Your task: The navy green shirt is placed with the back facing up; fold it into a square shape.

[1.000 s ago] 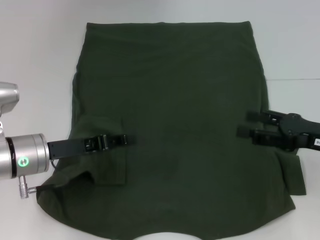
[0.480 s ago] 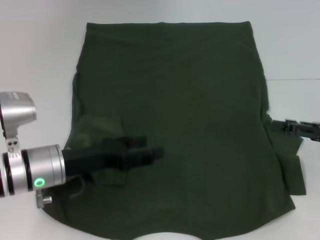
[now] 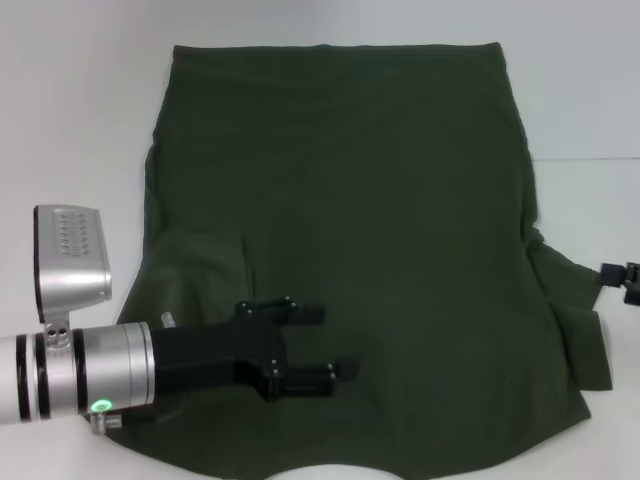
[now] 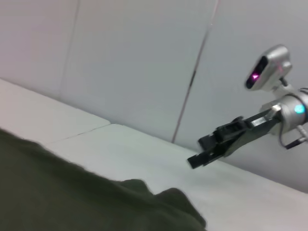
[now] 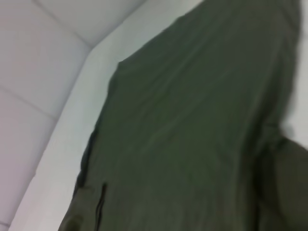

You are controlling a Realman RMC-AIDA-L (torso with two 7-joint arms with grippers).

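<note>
The navy green shirt (image 3: 350, 200) lies flat on the white table, plain side up, with both sleeves tucked inward over the body. My left gripper (image 3: 325, 342) hovers over the shirt's near left part, just right of the folded left sleeve (image 3: 200, 270). It is open and holds nothing. My right gripper (image 3: 622, 275) shows only at the far right edge, off the cloth beside the folded right sleeve (image 3: 580, 320). The left wrist view shows that right gripper (image 4: 204, 151) open and empty above the table. The shirt (image 5: 192, 134) fills much of the right wrist view.
Bare white table (image 3: 80, 120) surrounds the shirt on the left, right and far sides. The shirt's hem lies at the far edge of the table, and its collar end reaches the near edge of the head view. A pale wall (image 4: 120, 62) stands behind the table.
My left gripper has left the folded left sleeve, swung nearer and rightward, and turned so its open fingers show. My right gripper has drawn back to the right, off the shirt.
</note>
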